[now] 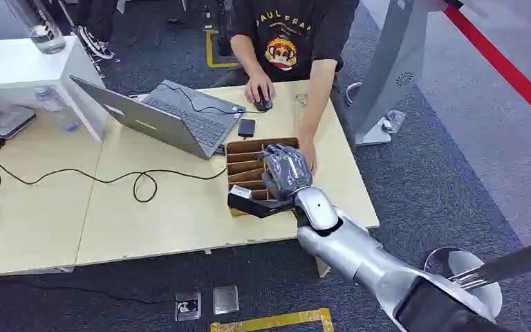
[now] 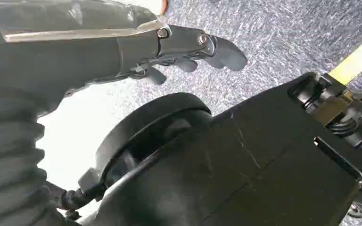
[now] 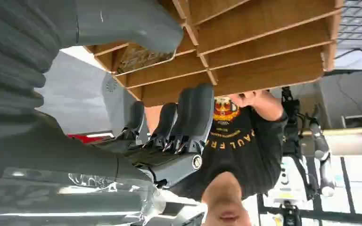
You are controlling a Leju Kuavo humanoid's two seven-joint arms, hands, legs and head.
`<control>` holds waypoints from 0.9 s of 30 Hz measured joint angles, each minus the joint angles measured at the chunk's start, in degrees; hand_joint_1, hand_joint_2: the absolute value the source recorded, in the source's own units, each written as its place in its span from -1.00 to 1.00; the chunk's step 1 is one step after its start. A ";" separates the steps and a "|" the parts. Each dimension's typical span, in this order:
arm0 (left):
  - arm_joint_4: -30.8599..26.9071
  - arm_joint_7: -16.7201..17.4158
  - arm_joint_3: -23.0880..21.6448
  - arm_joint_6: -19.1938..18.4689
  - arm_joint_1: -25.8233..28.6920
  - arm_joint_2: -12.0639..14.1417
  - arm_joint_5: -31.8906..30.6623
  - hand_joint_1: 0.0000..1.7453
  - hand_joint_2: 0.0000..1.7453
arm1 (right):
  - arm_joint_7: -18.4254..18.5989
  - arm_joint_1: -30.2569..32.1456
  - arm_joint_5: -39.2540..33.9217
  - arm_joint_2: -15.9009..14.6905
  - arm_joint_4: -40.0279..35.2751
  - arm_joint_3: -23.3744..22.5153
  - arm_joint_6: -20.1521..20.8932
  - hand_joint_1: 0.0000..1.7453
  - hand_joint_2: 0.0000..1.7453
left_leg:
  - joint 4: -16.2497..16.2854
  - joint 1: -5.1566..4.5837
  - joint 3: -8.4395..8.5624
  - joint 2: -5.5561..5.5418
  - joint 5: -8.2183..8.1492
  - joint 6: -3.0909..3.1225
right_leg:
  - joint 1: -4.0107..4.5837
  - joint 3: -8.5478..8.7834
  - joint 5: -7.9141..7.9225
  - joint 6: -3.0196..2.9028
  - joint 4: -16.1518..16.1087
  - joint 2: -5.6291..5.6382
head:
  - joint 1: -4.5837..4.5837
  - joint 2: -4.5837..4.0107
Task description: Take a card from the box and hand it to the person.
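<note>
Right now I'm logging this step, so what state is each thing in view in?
Box: open-topped, slotted, lying on the table.
Laptop: lid open.
Right robot hand: over the box, fingers curled; whether it holds a card, I cannot tell.
Left robot hand: hanging over the carpet, holding nothing, fingers curled.
Person's hand: resting on a mouse.
</note>
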 joint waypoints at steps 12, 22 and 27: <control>0.00 0.00 0.00 -0.17 -0.02 0.00 -0.09 -1.00 1.00 | 0.50 -0.13 -0.13 -0.02 2.56 0.00 0.00 -0.02 1.00 | 0.00 0.00 0.00 0.00 0.00 0.00 | 0.00 -0.01 0.00 0.00 0.00 0.00 | 0.00 0.00; 0.00 0.00 0.04 -0.26 -0.01 0.00 0.17 -1.00 1.00 | 0.09 -0.38 -0.15 -0.02 4.11 0.33 0.02 1.00 1.00 | 0.00 0.00 0.00 0.00 0.00 0.00 | 0.00 -0.01 0.00 0.00 0.00 0.00 | 0.00 0.00; 0.00 0.00 0.09 -0.24 -0.01 0.00 0.17 -1.00 1.00 | 0.02 -0.92 -0.17 -0.04 4.59 0.39 0.00 0.96 1.00 | 0.00 0.00 0.00 0.00 0.00 0.00 | 0.00 -0.01 0.00 0.00 0.00 0.00 | 0.00 0.00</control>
